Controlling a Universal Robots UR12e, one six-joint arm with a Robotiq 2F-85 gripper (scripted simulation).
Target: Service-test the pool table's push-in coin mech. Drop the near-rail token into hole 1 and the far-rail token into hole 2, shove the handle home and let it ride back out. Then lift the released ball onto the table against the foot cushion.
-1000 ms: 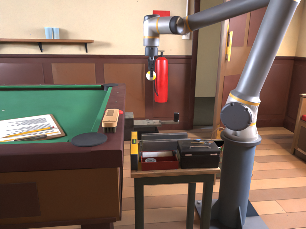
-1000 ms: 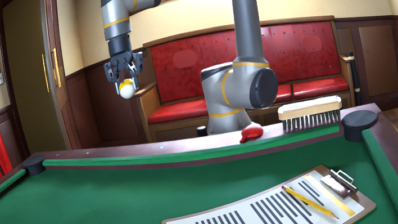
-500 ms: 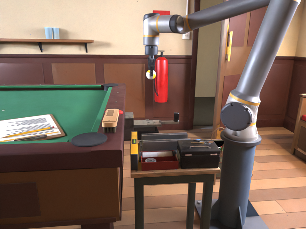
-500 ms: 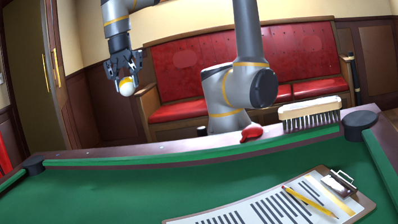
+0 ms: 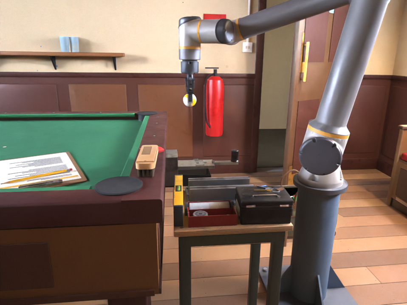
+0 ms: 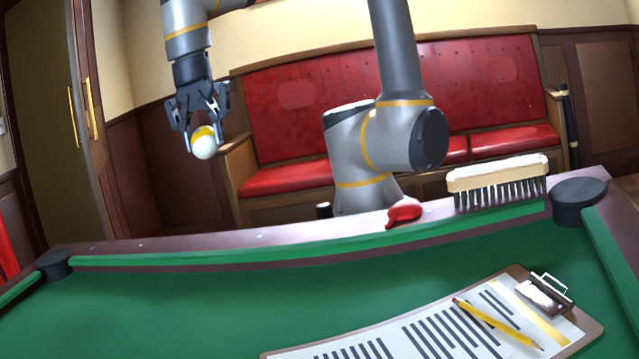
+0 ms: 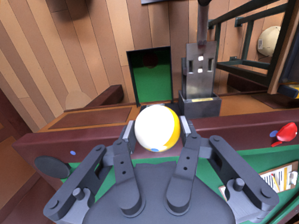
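Observation:
My gripper (image 5: 190,98) (image 6: 203,137) (image 7: 157,131) holds a white ball with a yellow stripe (image 5: 189,100) (image 6: 203,142) (image 7: 157,127), high in the air beside the pool table (image 5: 75,144), outside its short rail and above rail height. Below me the coin mech (image 5: 197,163) (image 7: 199,74) sticks out from the table's side, its slide drawn out with the black handle knob (image 5: 234,155) at the end. The green-lined ball tray (image 7: 152,77) beside the mech is empty. A red whistle (image 6: 403,213) (image 7: 286,132) lies on the rail.
The table's wooden rail (image 6: 289,237) runs beneath me, with a brush (image 5: 146,160) (image 6: 498,178) on it and corner pockets (image 5: 118,185). A clipboard with a pencil (image 5: 36,171) (image 6: 451,324) lies on the cloth. A side table holds a red tray (image 5: 212,213), a black case (image 5: 263,203) and a spirit level.

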